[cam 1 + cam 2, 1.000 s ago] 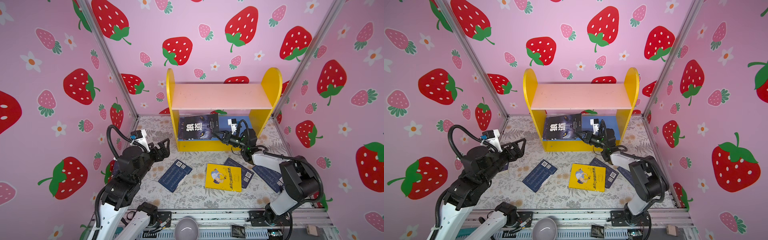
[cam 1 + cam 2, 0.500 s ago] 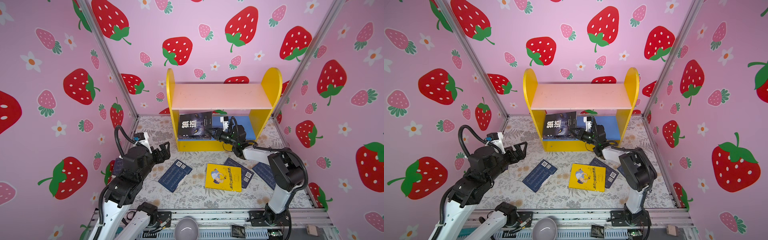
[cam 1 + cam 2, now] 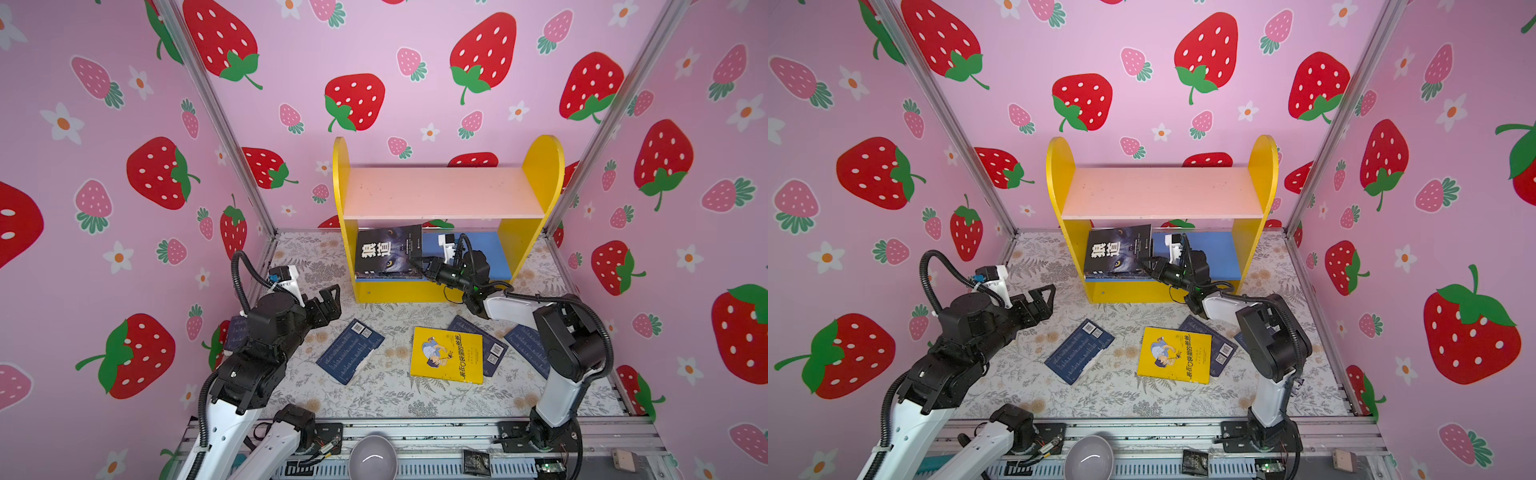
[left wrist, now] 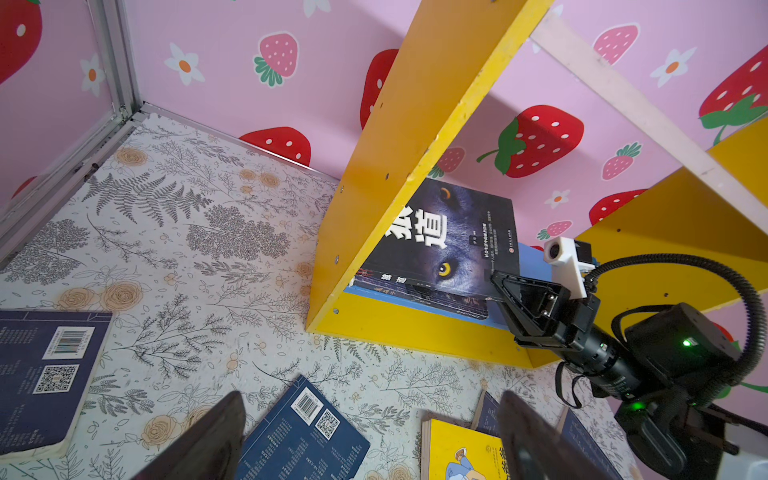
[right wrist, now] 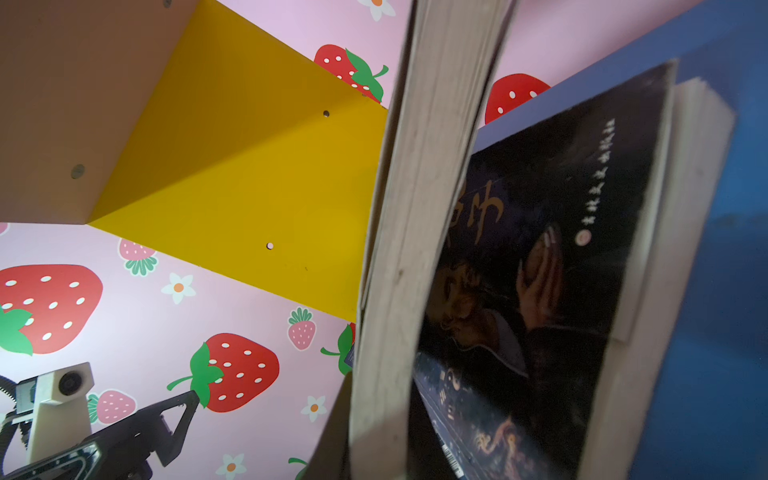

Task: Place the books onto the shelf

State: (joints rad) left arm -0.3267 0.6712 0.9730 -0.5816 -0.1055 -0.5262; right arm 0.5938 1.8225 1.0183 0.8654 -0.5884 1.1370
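Strawberry-papered booth, yellow shelf [image 3: 440, 191]. My right gripper [image 3: 419, 266] pinches the tilted wolf-cover book [image 3: 386, 249]; I'd ease it upright slowly. Left gripper [image 3: 330, 301] gapes, empty.

The dark wolf-eye book [image 3: 388, 251], slanted over the flat books at the left of the shelf [image 3: 540, 166]'s lower tier, bears large white characters 狼道. Its smaller cover lines are too fine to read. Nearer, the yellow cartoon book [image 3: 446, 355] carries the title 装在口袋里的爸爸 along its right edge. To its left, the navy book [image 3: 349, 351] shows a barcode and a QR code, with illegible digits.
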